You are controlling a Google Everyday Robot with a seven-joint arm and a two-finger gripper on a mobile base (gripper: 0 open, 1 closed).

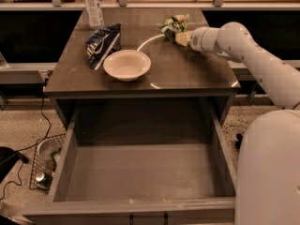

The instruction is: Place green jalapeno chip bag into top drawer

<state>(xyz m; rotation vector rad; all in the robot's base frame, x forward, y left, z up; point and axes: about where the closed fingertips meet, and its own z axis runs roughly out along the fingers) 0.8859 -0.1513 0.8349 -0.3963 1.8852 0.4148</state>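
The green jalapeno chip bag [172, 23] lies crumpled at the far right of the cabinet top. My gripper [179, 35] reaches in from the right and its tip is right at the bag's near edge, touching it. The tip shows in front of the bag. The top drawer [140, 172] is pulled wide open below the cabinet top, with nothing in it, and its small dark handle [147, 218] shows at the front panel.
A white bowl [127, 64] sits mid-top. A dark blue and white chip bag [102, 42] lies left of it. A clear water bottle [93, 6] stands at the far left. A wire basket [44, 165] sits on the floor at left. My white arm [262, 69] spans the right side.
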